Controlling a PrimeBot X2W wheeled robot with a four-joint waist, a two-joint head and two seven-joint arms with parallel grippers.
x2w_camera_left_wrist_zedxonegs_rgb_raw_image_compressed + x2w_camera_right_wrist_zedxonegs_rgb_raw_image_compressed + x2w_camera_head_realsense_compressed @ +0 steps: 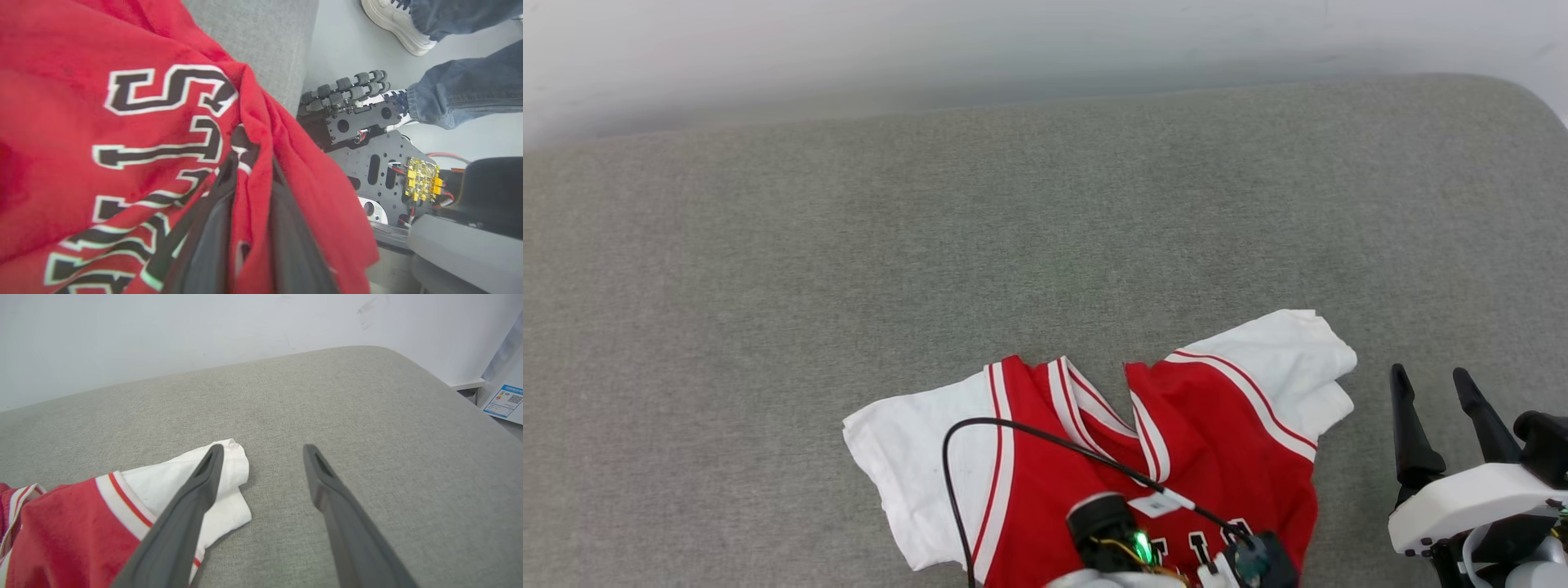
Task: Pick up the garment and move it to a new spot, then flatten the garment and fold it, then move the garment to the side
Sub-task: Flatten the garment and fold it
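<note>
The garment, a red jersey with white sleeves and striped trim, lies face up at the near edge of the grey cushioned surface, collar away from me. My left arm's wrist hangs over its lower chest with a black cable looping above. In the left wrist view my left gripper is opening around a ridge of the garment beside the black lettering. My right gripper stands open to the right of the white sleeve. Its left finger overlaps the sleeve's edge in the right wrist view; nothing lies between its fingers.
A pale wall runs behind the surface, whose right end curves off. Past the near edge I see my black base plate with a roller wheel and a person's jeans legs and white shoes on the floor.
</note>
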